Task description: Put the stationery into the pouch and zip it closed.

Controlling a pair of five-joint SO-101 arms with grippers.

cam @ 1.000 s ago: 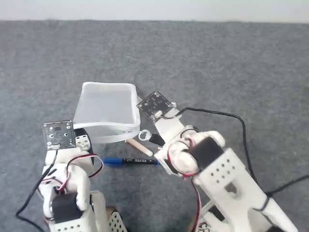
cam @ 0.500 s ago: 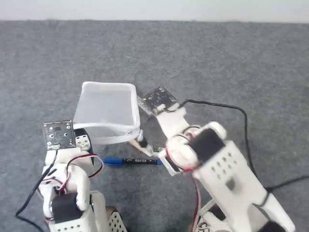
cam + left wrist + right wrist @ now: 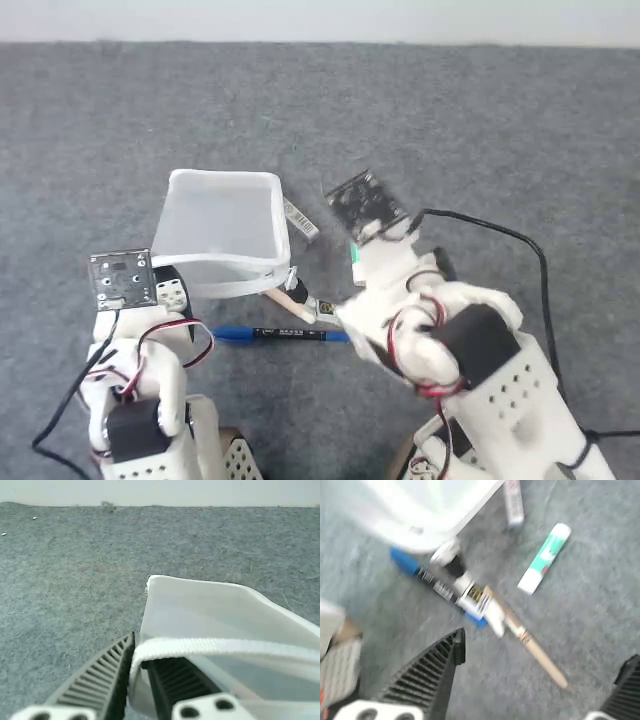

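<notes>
Stationery lies loose on the grey table (image 3: 500, 130), none of it in the pouch (image 3: 220, 235) yet. A blue pen (image 3: 270, 334) and a wooden stick (image 3: 532, 650) lie with a white-and-black item between them just beside the pouch's zipped-edge corner. A green-and-white tube (image 3: 543, 557) sits near them, apart from both, and a small pale bar (image 3: 300, 220) lies against the pouch's side.

The pouch stands open with its mouth facing up. The left gripper (image 3: 140, 655) is clenched on the white zipper band at one end of the mouth.

The right gripper (image 3: 535, 680) hangs above the pen and stick with its fingers spread wide, grasping nothing.

The likeliest trouble is the crowding: jaws closing there could catch two items badly, or flick one away. With the band pinched at one end only, the mouth may sag shut, so an item pushed in could jam on the edge or drag the pouch out of the left grip.
</notes>
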